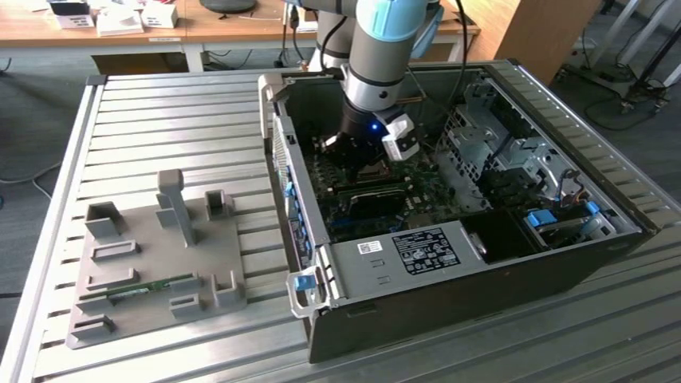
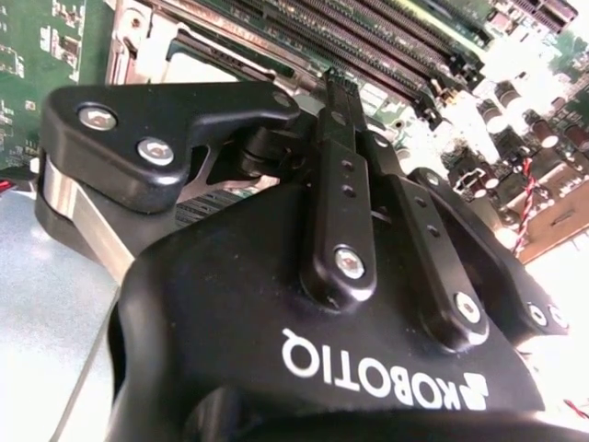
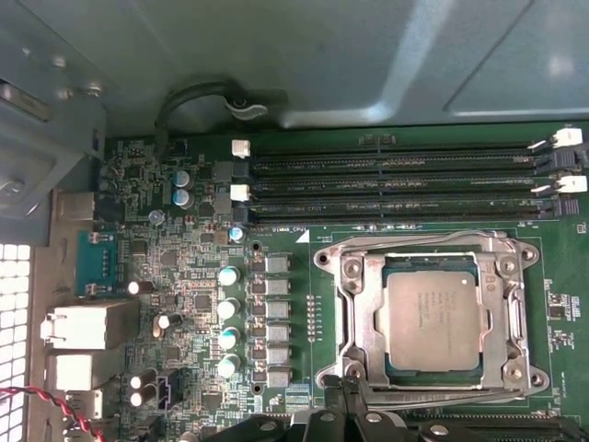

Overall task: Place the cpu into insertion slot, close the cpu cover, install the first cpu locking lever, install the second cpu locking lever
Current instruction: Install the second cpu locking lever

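In the first wrist view the cpu [image 3: 433, 318], a silver-grey square chip, lies flat in the insertion slot [image 3: 517, 250]. The cpu cover [image 3: 355, 313], a silvery frame plate, lies down around the chip's edges. Thin wire locking levers run along two opposite sides of the socket, one [image 3: 414, 241] beside the upper memory slots and one [image 3: 451, 394] on the far side from them. My gripper [image 3: 343, 391] is shut and sits at the socket's corner by that second lever; whether it touches it is unclear. In the exterior view the gripper [image 1: 356, 155] is low inside the computer case.
The open computer case [image 1: 426, 263] stands on a slatted metal table [image 1: 159, 120]. Long black memory slots [image 3: 396, 184] run beside the socket, with capacitors [image 3: 228, 308] nearby. A grey fixture block [image 1: 159, 255] holding a green memory stick [image 1: 139, 291] lies at the exterior view's left.
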Motion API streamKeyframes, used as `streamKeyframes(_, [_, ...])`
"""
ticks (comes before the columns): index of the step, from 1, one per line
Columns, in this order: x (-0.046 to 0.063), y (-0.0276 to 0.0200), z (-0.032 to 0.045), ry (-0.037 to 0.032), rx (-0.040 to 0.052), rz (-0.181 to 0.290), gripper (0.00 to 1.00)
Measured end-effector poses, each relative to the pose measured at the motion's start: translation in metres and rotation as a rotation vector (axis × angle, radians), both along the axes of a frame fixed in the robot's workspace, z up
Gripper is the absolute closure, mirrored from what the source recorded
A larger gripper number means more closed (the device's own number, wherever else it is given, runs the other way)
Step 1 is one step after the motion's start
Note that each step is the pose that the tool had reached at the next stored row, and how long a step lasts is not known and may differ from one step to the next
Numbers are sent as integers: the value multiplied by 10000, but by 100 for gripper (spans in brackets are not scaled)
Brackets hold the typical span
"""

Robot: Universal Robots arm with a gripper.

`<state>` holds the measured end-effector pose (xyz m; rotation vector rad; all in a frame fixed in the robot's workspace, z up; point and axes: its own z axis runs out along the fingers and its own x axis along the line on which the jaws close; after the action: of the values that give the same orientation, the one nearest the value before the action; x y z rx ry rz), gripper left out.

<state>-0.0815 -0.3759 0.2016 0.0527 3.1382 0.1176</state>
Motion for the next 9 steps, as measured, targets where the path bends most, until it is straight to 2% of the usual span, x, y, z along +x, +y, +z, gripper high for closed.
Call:
streamKeyframes(3, [-15,0,-6,1,52,0,89])
streamKeyframes(9, [-31,0,-16,1,89,0,89])
